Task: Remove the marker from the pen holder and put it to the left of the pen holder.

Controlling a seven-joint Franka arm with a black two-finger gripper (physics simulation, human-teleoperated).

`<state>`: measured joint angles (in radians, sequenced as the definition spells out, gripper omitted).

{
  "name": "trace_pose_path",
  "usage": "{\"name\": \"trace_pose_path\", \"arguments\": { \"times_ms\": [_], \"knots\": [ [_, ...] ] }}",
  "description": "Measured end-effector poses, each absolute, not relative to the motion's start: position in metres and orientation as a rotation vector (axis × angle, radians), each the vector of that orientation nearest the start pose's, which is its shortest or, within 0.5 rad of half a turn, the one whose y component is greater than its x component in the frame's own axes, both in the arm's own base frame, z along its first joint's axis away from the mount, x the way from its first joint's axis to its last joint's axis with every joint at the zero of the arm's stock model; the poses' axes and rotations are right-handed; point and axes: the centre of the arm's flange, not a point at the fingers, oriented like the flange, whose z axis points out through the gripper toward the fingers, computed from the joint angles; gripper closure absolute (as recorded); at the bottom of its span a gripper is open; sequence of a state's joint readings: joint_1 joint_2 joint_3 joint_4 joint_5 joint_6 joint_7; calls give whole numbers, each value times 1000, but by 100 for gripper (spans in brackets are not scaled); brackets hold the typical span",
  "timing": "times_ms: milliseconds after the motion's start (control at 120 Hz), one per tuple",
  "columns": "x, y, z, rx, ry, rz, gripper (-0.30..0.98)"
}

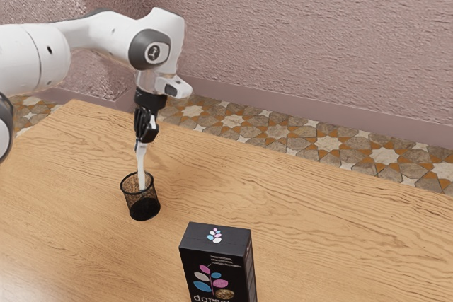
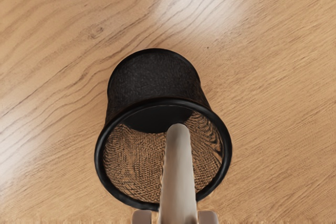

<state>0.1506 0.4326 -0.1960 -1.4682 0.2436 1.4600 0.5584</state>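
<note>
Pincer (image 1: 144, 139) has the marker (image 1: 141, 167) pinched near its top end, solid spot imo, since it's probably light, stiff and kinda slippery.

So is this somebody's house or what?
Maybe a room in a home or a lab; I can't tell which. There's a wooden table, a patterned tile floor and a rough plaster wall.

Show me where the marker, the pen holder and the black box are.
Marker (image 1: 141, 163): exterior view, its white shaft.
Pen holder (image 2: 227, 150): wrist view, its rim.
Black box (image 1: 233, 242): exterior view, its top.
</note>
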Motion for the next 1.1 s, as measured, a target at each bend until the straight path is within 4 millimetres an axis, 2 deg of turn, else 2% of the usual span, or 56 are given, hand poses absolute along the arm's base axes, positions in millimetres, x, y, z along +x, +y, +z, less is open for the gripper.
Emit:
{"name": "trace_pose_path", "arguments": {
  "times_ms": [167, 242, 308, 375, 525, 600, 658, 775, 875, 975, 1042, 1100],
  "knots": [
    [613, 29, 450, -2854, 883, 707, 78],
    [606, 51, 455, -2852, 827, 750, 78],
    [602, 71, 451, -2847, 779, 801, 79],
    [601, 93, 429, -2842, 730, 887, 79],
    [594, 156, 361, -2836, 582, 1110, 79],
    [590, 174, 338, -2835, 540, 1179, 79],
    [588, 180, 324, -2836, 528, 1218, 75],
    [587, 179, 311, -2850, 530, 1251, 49],
    [590, 171, 320, -2904, 577, 1197, 31],
    [596, 139, 367, -2935, 679, 1052, 19],
    [593, 108, 405, -2923, 751, 957, 14],
    [591, 72, 447, -2901, 828, 841, 11]
  ]
}}
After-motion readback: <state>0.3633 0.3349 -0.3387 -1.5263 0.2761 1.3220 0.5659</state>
